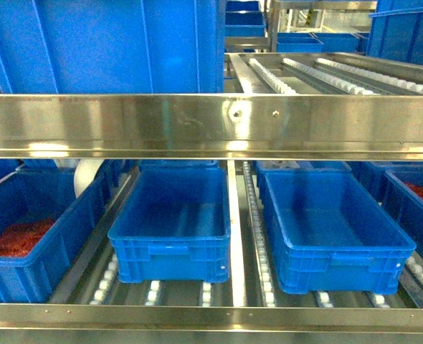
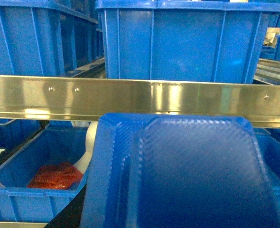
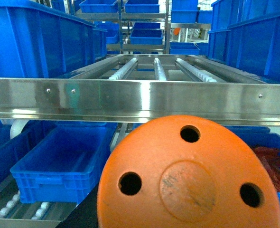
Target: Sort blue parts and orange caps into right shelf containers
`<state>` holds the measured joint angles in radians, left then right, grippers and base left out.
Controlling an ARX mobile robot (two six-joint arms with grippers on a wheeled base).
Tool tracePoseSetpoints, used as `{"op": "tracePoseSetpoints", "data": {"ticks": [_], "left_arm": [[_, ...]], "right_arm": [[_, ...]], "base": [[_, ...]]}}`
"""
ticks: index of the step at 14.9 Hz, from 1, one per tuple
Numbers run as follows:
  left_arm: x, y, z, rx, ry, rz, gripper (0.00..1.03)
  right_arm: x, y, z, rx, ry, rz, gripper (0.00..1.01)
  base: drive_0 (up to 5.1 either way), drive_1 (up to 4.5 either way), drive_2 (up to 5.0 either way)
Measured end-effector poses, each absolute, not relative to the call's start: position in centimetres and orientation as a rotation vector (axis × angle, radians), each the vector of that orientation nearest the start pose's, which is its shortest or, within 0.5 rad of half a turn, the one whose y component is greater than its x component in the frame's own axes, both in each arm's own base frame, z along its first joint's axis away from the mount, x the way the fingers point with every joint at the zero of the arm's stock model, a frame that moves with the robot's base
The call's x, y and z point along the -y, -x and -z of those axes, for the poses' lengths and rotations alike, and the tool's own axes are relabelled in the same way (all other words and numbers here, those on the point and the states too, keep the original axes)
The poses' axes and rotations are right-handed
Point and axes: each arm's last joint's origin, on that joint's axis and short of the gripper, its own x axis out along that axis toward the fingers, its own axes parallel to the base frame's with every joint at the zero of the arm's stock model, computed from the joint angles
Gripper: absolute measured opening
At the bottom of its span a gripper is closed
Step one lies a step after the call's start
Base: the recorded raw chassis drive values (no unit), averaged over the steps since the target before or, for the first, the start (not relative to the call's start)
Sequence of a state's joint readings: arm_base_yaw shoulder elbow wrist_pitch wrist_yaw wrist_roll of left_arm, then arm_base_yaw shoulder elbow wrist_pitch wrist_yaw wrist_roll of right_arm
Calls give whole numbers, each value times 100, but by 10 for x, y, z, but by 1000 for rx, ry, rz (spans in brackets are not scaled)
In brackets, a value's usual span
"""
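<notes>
Orange cap (image 3: 187, 178), blue part (image 2: 182, 173) fill wrist views (grippers most likely holding them).

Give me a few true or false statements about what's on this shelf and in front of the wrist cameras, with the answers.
1. The two middle crates, left one and right one, look empty. True.
2. The far-left crate holds red material. True.
3. An orange cap with five holes fills the right wrist view. False: three holes show.
4. The blue part fills the lower left wrist view. True.
5. The crates sit on a wooden board. False: they sit on white rollers.
</notes>
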<state>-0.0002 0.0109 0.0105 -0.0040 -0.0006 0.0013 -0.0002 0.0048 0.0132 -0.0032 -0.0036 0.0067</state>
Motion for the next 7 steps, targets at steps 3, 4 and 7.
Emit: {"op": "tracePoseSetpoints", "data": {"ticks": [3,4,7], "left_arm": [[0,-98,-166,-5,-1,0,43],[0,-98,-166,-5,-1,0,43],[0,-98,-166,-8,-1,0,43]], "right_arm": [[0,-97,-167,2,-7,0,44],[0,-97,-167,2,-7,0,44],[0,-97,-167,3,-6,0,44]], "base": [[0,0,0],[0,0,0],[0,0,0]]}}
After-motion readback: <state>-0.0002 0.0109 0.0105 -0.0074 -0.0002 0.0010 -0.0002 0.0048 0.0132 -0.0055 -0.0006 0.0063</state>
